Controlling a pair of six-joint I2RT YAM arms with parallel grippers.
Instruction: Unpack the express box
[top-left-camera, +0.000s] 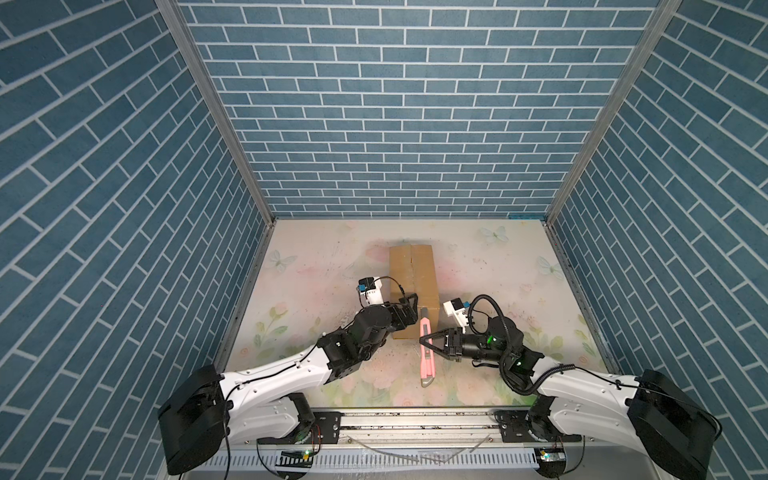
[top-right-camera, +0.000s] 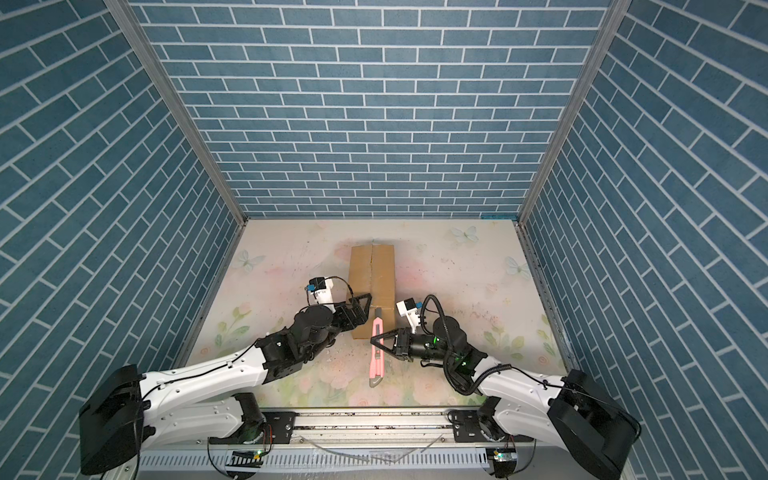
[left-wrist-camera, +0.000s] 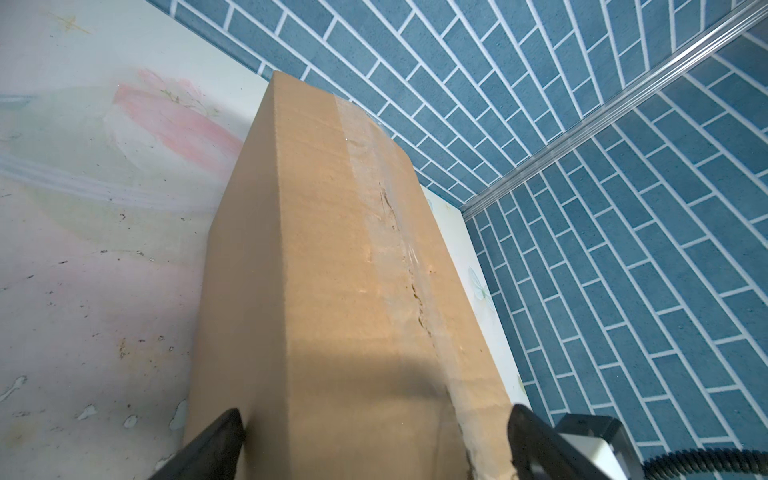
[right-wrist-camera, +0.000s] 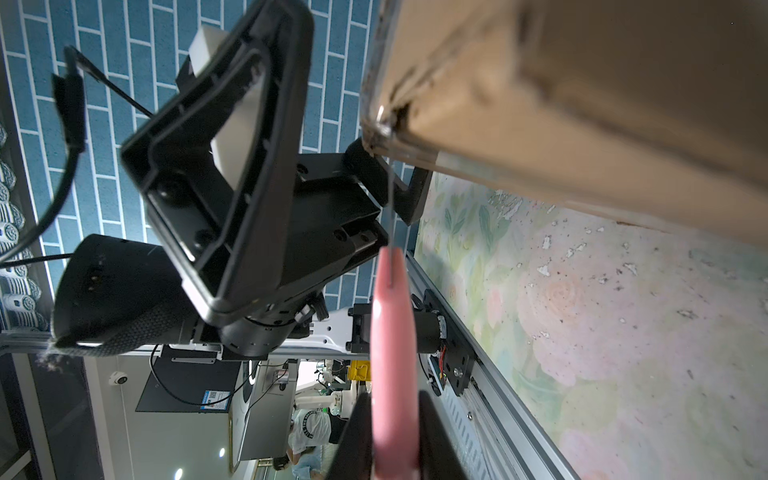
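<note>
Right pincer (top-left-camera: 424, 341) — closed on the pink knife (top-left-camera: 427, 368), gripping it about mid-handle. In the right wrist view we see the thin blade (right-wrist-camera: 391, 199) reaching the near end of the express box (top-left-camera: 413, 272). Left pincer (top-left-camera: 412, 309) is spread wide, straddling that same end; whether its fingers (left-wrist-camera: 224, 432) actually press the cardboard we cannot tell. The box lies flat mid-table (top-left-camera: 316, 266) — long axis running away from the arms.

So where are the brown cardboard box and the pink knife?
Brown cardboard box (top-left-camera: 424, 274): in a top view, its top flap.
Pink plastic utility knife (top-left-camera: 427, 362): in a top view, its handle.
</note>
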